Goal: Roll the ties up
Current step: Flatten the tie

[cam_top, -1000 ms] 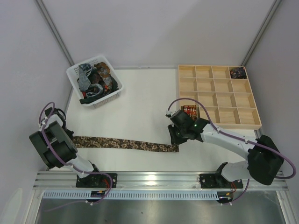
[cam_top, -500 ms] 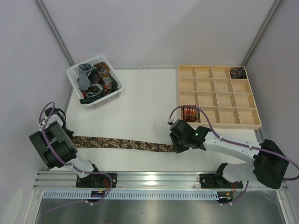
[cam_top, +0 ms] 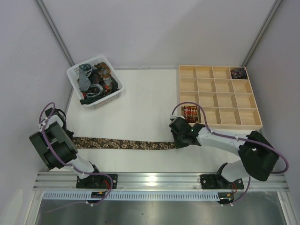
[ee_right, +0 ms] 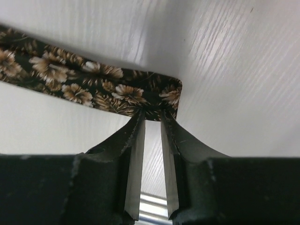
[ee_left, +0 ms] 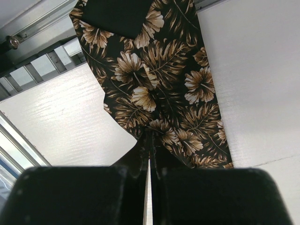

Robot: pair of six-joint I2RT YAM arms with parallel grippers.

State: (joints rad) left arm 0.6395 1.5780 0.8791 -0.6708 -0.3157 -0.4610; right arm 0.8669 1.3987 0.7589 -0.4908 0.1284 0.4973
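Observation:
A dark brown tie (cam_top: 122, 144) with a tan floral print lies stretched across the near part of the table. My left gripper (ee_left: 151, 136) is shut on its wide end (ee_left: 159, 84), at the left in the top view (cam_top: 71, 140). My right gripper (ee_right: 152, 115) presses on the narrow end (ee_right: 161, 96), which is folded over on itself; its jaws stand a little apart with the fabric flat under the tips. From above, the right gripper (cam_top: 176, 139) covers that end. More ties fill the white basket (cam_top: 74, 71).
A wooden compartment tray (cam_top: 220, 125) sits at the back right, with a rolled red patterned tie (cam_top: 190, 112) in a near-left cell and a dark rolled tie (cam_top: 239, 72) in the far-right corner cell. The aluminium rail (cam_top: 159, 178) runs along the near edge.
My right gripper has come down slightly at the tie's narrow end, and its arm has swung in behind it. The left arm has not moved.

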